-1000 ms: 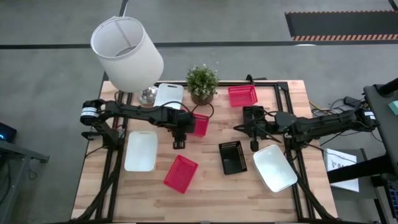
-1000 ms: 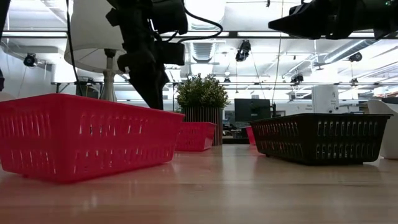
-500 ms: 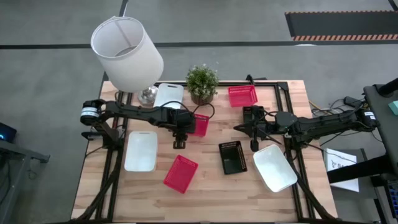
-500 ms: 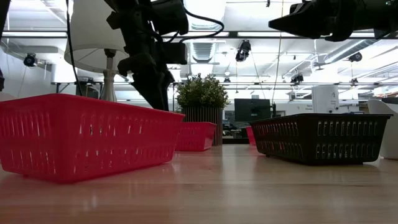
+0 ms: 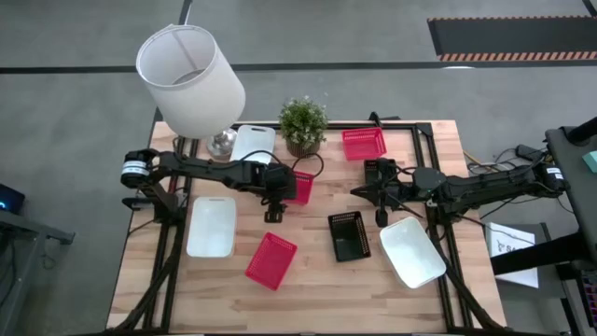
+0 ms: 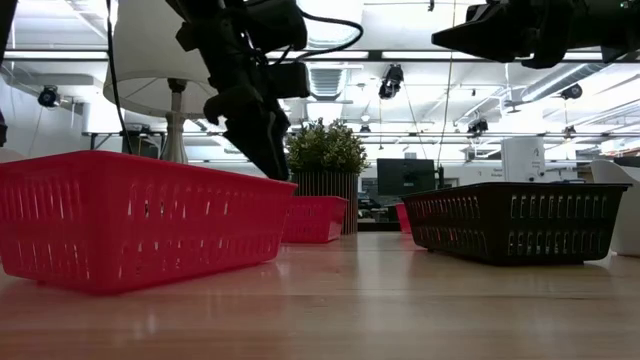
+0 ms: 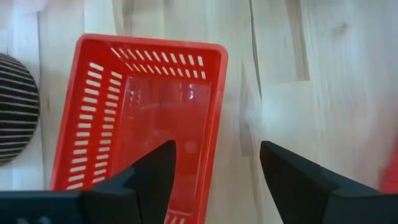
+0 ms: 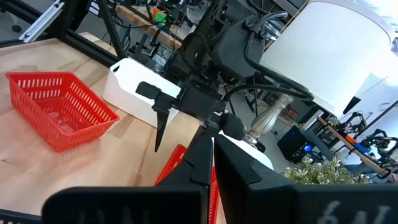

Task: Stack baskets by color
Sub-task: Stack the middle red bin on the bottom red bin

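Note:
My left gripper (image 7: 217,152) is open and slants down over the middle red basket (image 7: 146,118). One finger stands over the basket's inside, the other over bare table, touching neither. The same gripper (image 5: 272,211) and basket (image 5: 299,187) show in the high view. A second red basket (image 5: 271,260) lies nearer and a third (image 5: 364,143) at the far edge. A black basket (image 5: 349,235) sits in the middle. White baskets lie at the left (image 5: 211,225), far side (image 5: 253,143) and right (image 5: 411,251). My right gripper (image 8: 208,158) is shut, level above the table's right part.
A large white lampshade (image 5: 190,77) on its metal stand rises over the far left corner. A small potted plant (image 5: 303,123) stands at the far edge, just beyond the middle red basket. Bare wood lies along the near edge (image 5: 326,299).
My left gripper has tipped on the spot, its fingertips swinging sideways toward the middle red basket. The baskets lie where they were and my right arm has kept still.

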Action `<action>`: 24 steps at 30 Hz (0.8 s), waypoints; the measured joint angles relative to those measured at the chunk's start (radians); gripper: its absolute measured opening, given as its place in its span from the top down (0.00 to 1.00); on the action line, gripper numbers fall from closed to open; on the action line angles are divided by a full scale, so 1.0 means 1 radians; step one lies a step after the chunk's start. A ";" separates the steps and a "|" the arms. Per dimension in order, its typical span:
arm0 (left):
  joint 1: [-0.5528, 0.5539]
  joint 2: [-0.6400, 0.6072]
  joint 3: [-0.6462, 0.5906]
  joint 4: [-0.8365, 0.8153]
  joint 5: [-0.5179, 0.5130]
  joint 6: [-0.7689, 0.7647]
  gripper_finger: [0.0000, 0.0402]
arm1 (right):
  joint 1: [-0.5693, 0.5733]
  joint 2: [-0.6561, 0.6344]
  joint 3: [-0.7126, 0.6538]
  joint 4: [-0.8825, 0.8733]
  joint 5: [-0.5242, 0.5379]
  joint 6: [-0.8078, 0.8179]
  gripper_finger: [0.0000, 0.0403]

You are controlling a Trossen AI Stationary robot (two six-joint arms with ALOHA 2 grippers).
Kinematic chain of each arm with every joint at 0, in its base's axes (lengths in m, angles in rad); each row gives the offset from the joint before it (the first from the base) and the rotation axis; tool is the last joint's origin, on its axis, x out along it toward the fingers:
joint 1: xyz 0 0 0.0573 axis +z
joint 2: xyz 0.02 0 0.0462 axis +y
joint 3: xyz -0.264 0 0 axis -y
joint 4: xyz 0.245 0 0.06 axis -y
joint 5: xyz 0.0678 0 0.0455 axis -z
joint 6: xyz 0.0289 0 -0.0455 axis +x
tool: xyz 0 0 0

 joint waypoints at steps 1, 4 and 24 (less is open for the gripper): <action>0.000 0.000 0.000 0.005 0.000 0.003 0.46 | 0.000 0.000 0.000 0.000 0.000 0.000 0.98; 0.000 0.011 0.000 0.033 0.000 0.007 0.46 | 0.000 0.000 0.001 0.000 0.000 0.000 0.98; -0.001 0.118 0.002 0.097 -0.038 0.052 0.60 | 0.000 -0.002 0.002 0.000 0.000 -0.003 0.98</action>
